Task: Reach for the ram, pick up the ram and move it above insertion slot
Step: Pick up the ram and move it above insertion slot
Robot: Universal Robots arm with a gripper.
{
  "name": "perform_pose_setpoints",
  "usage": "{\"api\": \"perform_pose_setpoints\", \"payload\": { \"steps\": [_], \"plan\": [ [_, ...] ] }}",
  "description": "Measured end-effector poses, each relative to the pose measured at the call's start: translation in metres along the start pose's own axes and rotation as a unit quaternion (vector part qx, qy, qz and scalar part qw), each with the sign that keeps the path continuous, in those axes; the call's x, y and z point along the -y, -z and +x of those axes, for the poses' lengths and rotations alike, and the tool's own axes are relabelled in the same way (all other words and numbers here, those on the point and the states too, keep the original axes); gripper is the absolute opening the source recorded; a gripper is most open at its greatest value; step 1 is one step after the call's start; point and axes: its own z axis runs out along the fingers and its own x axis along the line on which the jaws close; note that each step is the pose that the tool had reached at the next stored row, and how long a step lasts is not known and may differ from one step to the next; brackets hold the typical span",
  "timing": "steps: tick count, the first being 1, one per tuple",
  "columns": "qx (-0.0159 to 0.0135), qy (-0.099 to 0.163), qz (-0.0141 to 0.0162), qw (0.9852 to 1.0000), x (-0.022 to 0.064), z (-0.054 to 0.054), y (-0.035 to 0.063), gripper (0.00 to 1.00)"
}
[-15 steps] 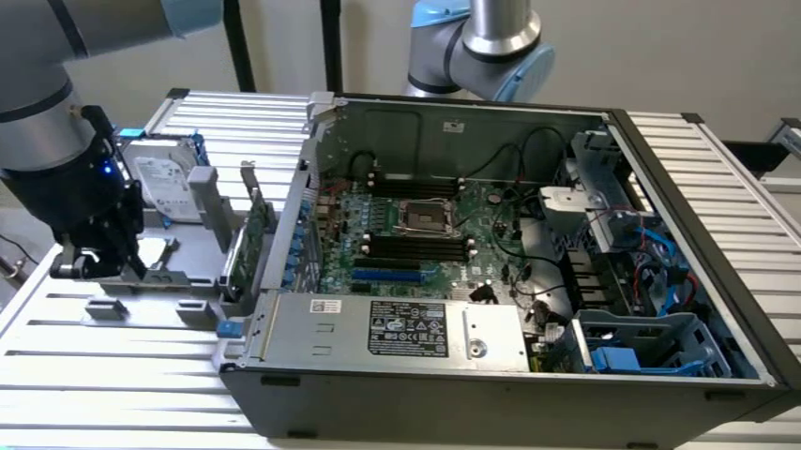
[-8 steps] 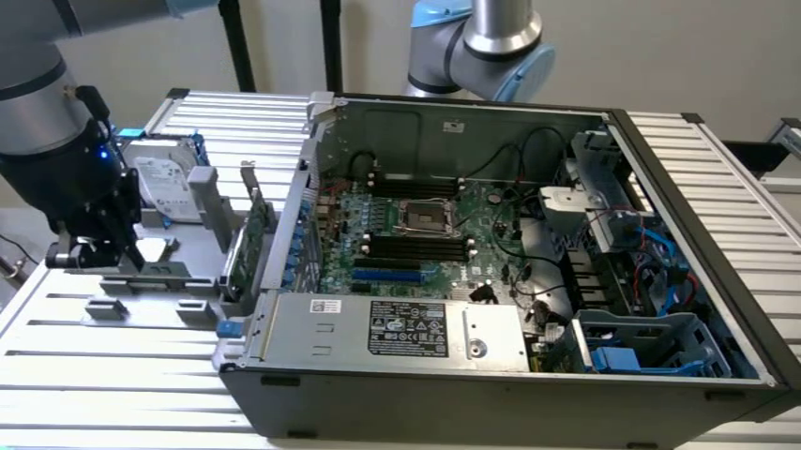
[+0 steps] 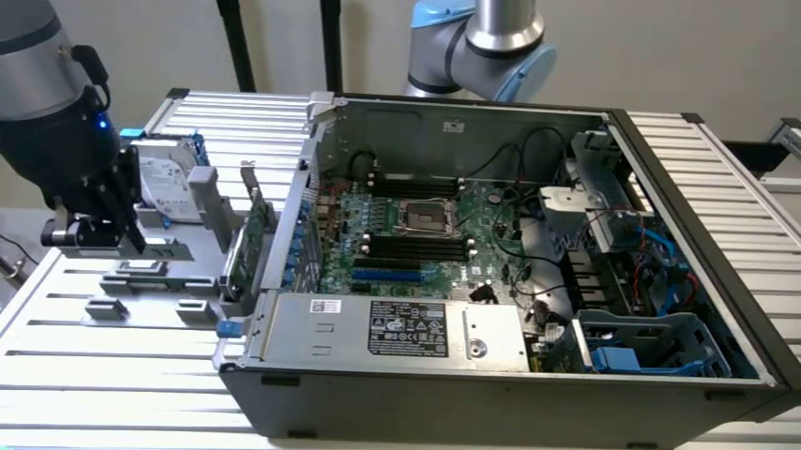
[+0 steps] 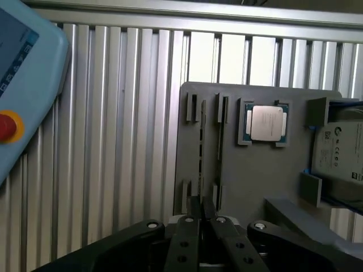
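The ram (image 4: pixel 201 147) looks like a thin dark strip standing on edge above the small posts of a grey fixture plate (image 4: pixel 255 175). My gripper (image 4: pixel 202 211) holds that strip near its middle. Its two black fingers (image 4: pixel 188 238) are drawn together at the tips, and I see the strip held between them. In the exterior view the gripper (image 3: pixel 123 242) hovers a little above the same fixture plate (image 3: pixel 150 291), at the exterior view's left. The motherboard (image 3: pixel 419 234) with its dark memory slots (image 3: pixel 414 248) lies inside the open computer case (image 3: pixel 501 375).
A processor chip (image 4: pixel 266 123) and a hard drive (image 4: pixel 340 153) sit on the fixture. A larger green card (image 3: pixel 257 230) stands upright beside the case wall. A pale blue teach pendant (image 4: pixel 28 73) with a red button lies on the ribbed aluminium table (image 4: pixel 125 141).
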Motion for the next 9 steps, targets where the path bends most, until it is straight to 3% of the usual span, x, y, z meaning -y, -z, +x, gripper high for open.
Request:
{"api": "perform_pose_setpoints", "payload": {
  "steps": [9],
  "plan": [
    [0.0013, 0.004, 0.0000, 1.0000, 0.0182, 0.000, 0.0358, 0.13]
  ]
}}
